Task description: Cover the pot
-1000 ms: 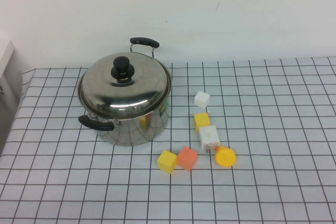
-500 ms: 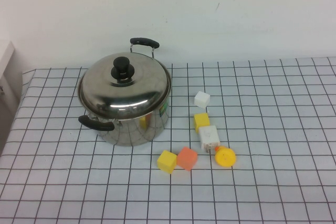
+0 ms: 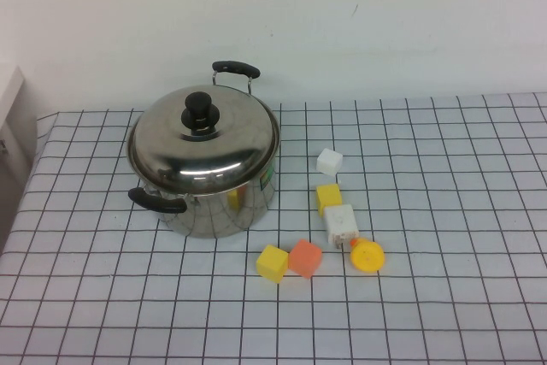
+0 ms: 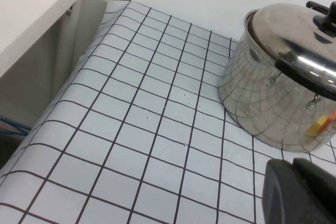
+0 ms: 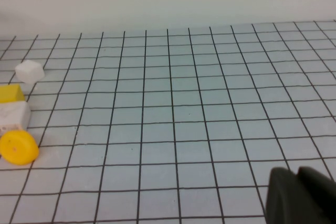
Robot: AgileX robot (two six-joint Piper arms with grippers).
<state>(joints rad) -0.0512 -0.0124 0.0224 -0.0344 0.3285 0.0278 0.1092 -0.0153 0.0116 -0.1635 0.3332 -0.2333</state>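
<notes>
High view: the pot (image 3: 214, 203) is sitting on the checked surface (image 3: 444, 211), its lid (image 3: 203, 138) already resting on top. Left gripper (image 4: 302, 192) is hovering beside the pot; right gripper (image 5: 302, 198) well apart; both grippers' jaws are clenched.

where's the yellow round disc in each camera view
High view: the yellow round disc lies right of centre, beside the white block, away from the pot.
Left wrist view: not in it; the left gripper shows only at a corner.
Right wrist view: at the edge, far from the right gripper.
Shared landmark: that white block next to the disc.
</notes>
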